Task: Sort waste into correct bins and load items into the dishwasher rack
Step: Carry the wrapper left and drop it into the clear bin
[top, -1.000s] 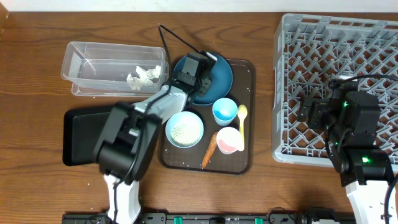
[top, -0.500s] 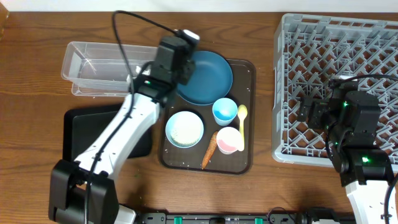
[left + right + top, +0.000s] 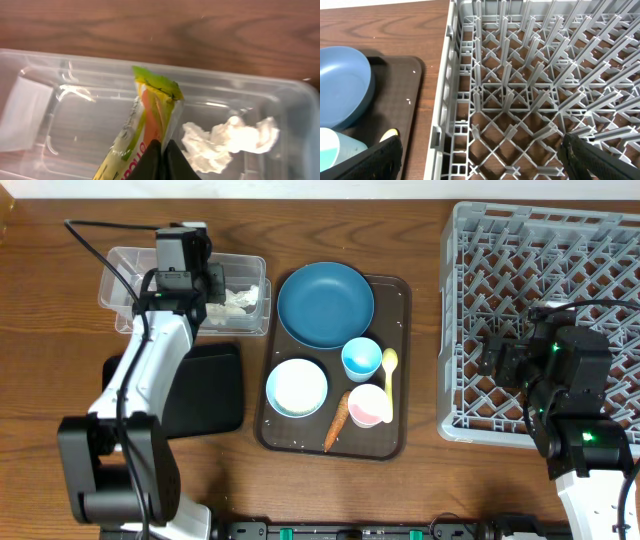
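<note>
Yellow-green wrapper (image 3: 150, 115) hangs pinched between the closed tips of the left gripper (image 3: 161, 160), over the tub (image 3: 75, 65). Crumpled tissue (image 3: 230, 142) lies inside the tub, beside it. Well right of the tub, the right gripper (image 3: 482, 152) stands wide over the rack (image 3: 520, 60).

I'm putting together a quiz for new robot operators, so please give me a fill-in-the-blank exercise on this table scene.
1. The left claw is ____ on the snack wrapper above the clear tub.
2. The crumpled white ____ lies inside that tub.
3. The carrot lies between the white bowl and the ____ cup.
4. The right claw, over the dishwasher rack, stands ____.
Missing words: shut; tissue; pink; open.
</note>
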